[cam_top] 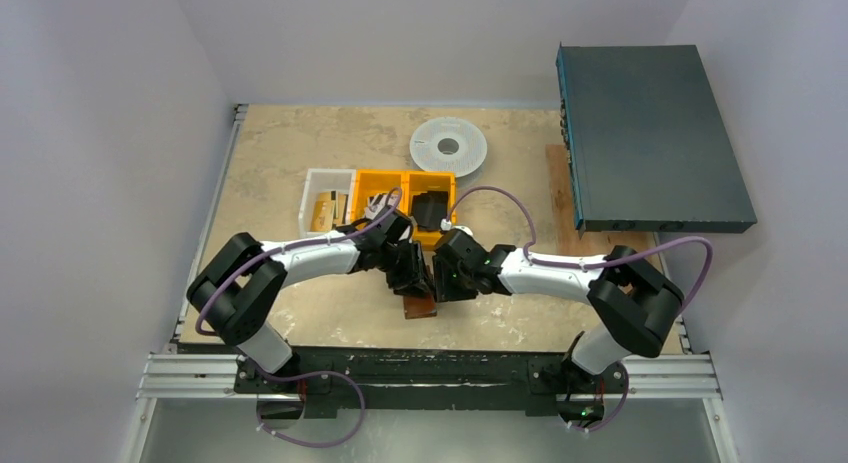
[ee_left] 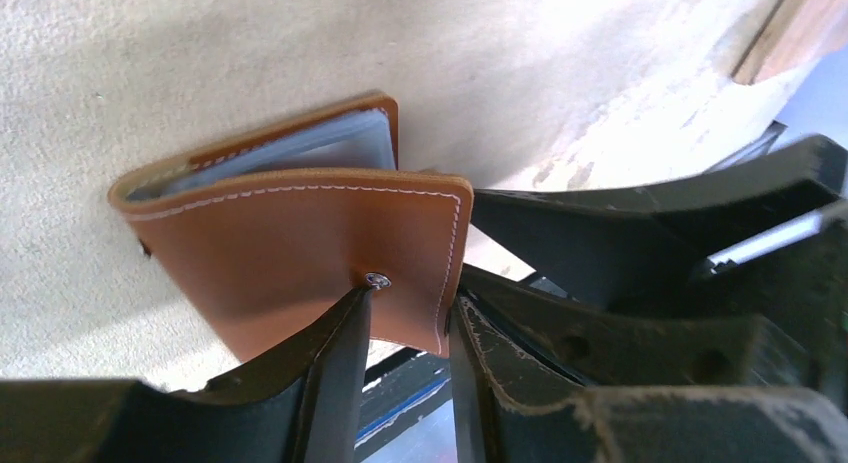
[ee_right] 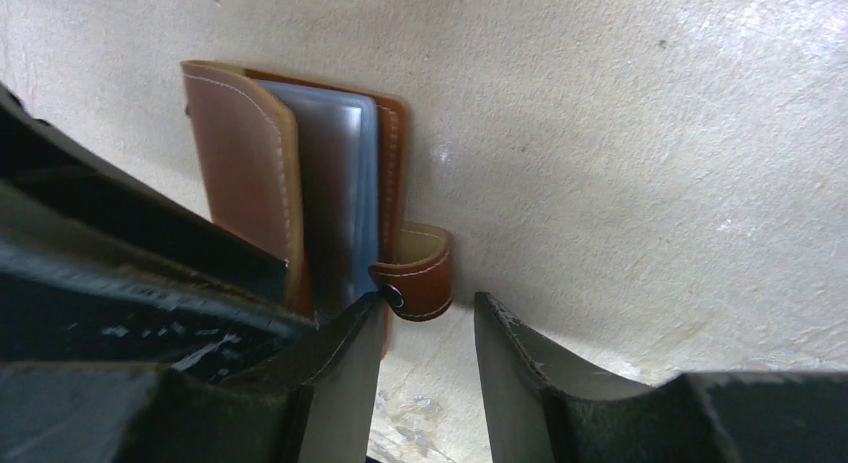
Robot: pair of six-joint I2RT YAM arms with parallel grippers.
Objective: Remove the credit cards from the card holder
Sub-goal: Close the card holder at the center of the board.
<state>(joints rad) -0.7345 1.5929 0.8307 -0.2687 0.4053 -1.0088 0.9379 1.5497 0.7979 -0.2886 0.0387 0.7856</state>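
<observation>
Card holder of brown leather (cam_top: 420,306) lies part-open on the beige table (cam_top: 290,163); left gripper (ee_left: 412,298), jaws loose about the raised cover (ee_left: 290,238), should pin it back while right gripper (ee_right: 426,303), jaws apart and empty, picks cards from grey sleeves (ee_right: 335,173).

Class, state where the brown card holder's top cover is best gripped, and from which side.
On the card holder, pinch the cover's free stitched edge near the snap stud, coming from the side opposite the fold. The cover stands lifted off the plastic sleeves, leaving room underneath.
</observation>
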